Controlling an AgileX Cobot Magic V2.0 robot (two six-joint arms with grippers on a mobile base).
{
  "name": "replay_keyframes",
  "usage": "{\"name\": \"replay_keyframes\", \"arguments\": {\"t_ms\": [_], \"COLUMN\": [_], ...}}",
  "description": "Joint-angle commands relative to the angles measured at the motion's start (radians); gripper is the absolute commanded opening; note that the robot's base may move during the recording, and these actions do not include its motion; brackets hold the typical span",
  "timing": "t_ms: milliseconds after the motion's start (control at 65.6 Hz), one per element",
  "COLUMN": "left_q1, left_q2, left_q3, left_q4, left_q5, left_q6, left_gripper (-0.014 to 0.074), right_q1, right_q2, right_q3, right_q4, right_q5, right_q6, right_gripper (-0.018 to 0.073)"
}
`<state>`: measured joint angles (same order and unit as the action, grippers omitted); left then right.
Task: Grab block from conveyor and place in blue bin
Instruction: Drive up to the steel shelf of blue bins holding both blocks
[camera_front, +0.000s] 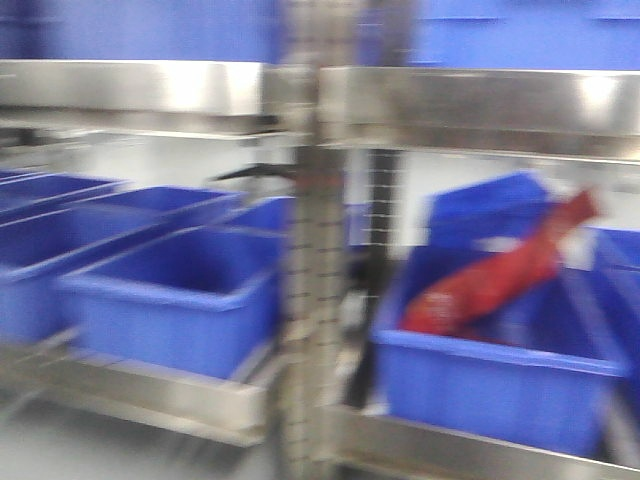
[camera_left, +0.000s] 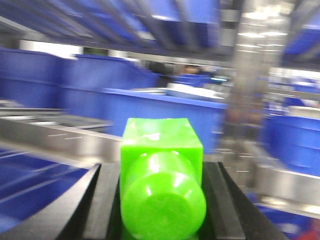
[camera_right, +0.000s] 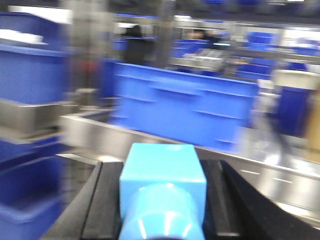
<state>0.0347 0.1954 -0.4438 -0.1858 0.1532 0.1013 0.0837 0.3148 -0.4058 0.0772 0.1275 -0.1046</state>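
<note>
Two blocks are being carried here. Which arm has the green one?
The left gripper holds the bright green plastic block. The right gripper holds a light blue plastic block instead.

Count of blocks: two, namely one green block (camera_left: 161, 165) and one light blue block (camera_right: 162, 180), one in each wrist view.

Count of grippers: two, the left gripper (camera_left: 160, 192) and the right gripper (camera_right: 161, 197), each with a single block between its fingers.

Count of blue bins (camera_front: 165, 290) on the lower shelf (camera_front: 150, 395) in the front view: at least five, as blur prevents a firm figure.

One red item (camera_front: 490, 280) lies in one bin.

One steel upright (camera_front: 315, 300).

Shelf levels: two.
</note>
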Motion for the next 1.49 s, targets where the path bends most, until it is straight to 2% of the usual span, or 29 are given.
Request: {"name": "replay_keyframes", "arguments": {"t_ms": [0, 1478], "left_q1": [0.002, 0.002], "left_q2": [-0.003, -0.003], "left_q3": [0.001, 0.001], "left_q4": [-0.007, -0.007], "left_q5": [-0.014, -0.014], "left_q6": [0.000, 0.000], "left_gripper": [-0.0111, -0.0111], "right_q1": [0.000, 0.000], "right_q2": [-0.005, -0.005], "right_q3": [-0.004, -0.004], "right_q4": [-0.007, -0.007], "right_q5": [-0.024, -0.024], "right_q6": [-0.002, -0.002], "right_gripper": [-0.0159, -0.0159]}}
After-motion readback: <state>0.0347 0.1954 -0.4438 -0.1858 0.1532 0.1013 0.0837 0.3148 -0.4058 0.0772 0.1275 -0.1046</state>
